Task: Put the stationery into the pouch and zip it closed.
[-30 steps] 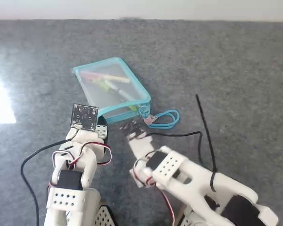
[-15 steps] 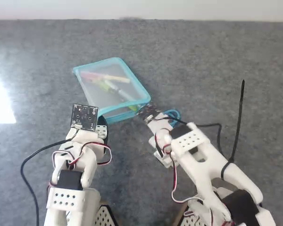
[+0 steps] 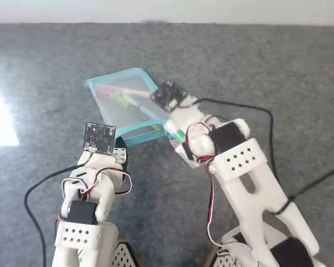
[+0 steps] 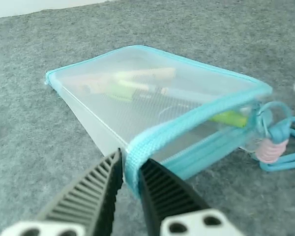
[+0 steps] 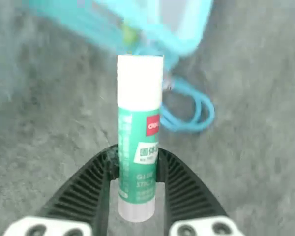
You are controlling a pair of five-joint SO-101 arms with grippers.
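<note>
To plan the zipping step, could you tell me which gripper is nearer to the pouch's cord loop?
Right. The right gripper, holding a glue stick, is just short of the loop; the left gripper clamps the pouch at the end far from it.

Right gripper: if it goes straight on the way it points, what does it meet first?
Likely the pouch: the glue stick held in the right gripper leads, its white cap aimed at the pouch's teal zipper end. Depth is unclear.

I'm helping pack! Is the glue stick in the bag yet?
Out. The green-and-white glue stick sits clamped in the right claw, outside the turquoise mesh pouch.
</note>
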